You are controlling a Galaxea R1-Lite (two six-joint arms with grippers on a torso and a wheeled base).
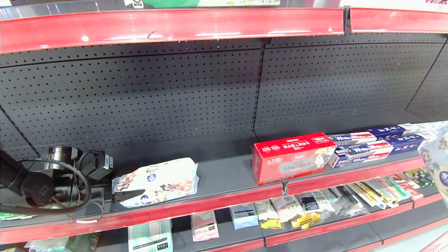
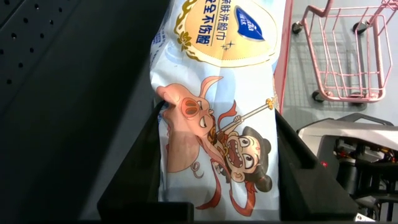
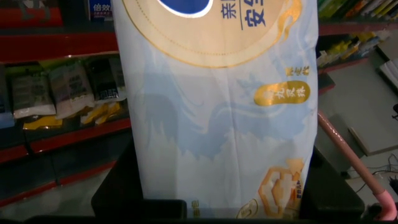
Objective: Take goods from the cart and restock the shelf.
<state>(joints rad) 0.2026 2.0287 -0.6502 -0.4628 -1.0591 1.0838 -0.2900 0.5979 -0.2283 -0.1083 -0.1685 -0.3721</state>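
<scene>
Well, the big grey shelf [image 1: 224, 164] is seen first, with a red strip along its front edge. A pink cart [image 2: 348, 56] is parked on the floor, close in front of it. A red box [image 1: 292, 157] is laid on the shelf board, and toothpaste boxes [image 1: 364, 150] are lined up just beside it. A wipes pack [image 1: 157, 180] is laid flat on the same board, near its left end, and is squeezed between the fingers of the left gripper [image 2: 221, 186]. A second wipes pack [image 3: 217, 106] is held up in the air, clamped in the right gripper [image 3: 227, 199]. If the first pack is let go too near the front edge, it could be tipped off. The soft second pack could be dropped, or knocked into the boxes, if it is swung in fast.
</scene>
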